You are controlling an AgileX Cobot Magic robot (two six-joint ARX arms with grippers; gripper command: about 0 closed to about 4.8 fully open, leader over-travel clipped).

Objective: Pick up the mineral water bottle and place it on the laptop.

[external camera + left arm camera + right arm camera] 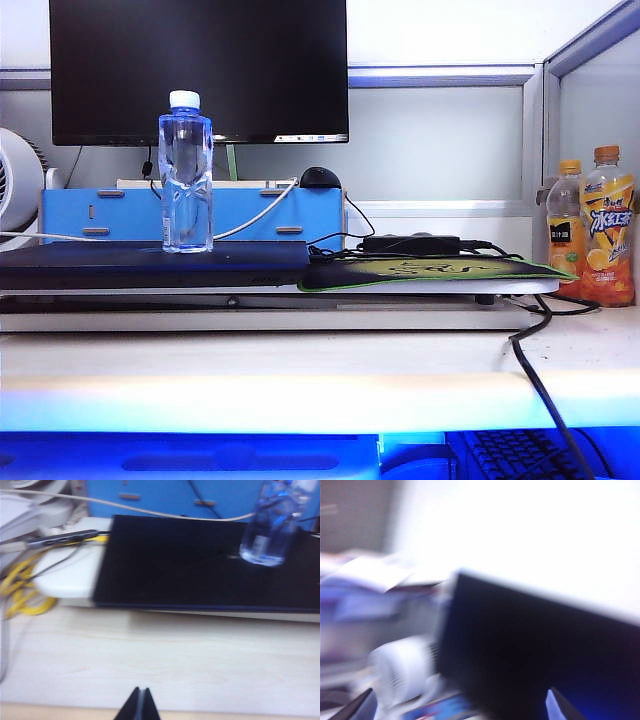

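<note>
Left pincer [139,706], pressed together, hangs over the pale bench [165,655], apart from the laptop [200,565]. Right pincer [462,707], spread and empty, faces the monitor [535,650]. The mineral water bottle [185,175] stands upright on the laptop; placement appears complete, so only withdrawal seems left. Orange-drink bottles [597,228] stand well right.

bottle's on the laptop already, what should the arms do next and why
Probably just draw the right gripper back to rest. The water bottle stands upright on the laptop, nothing holding it. The right gripper is open, empty and aimed at the monitor; the left gripper is shut over the desk.
</note>
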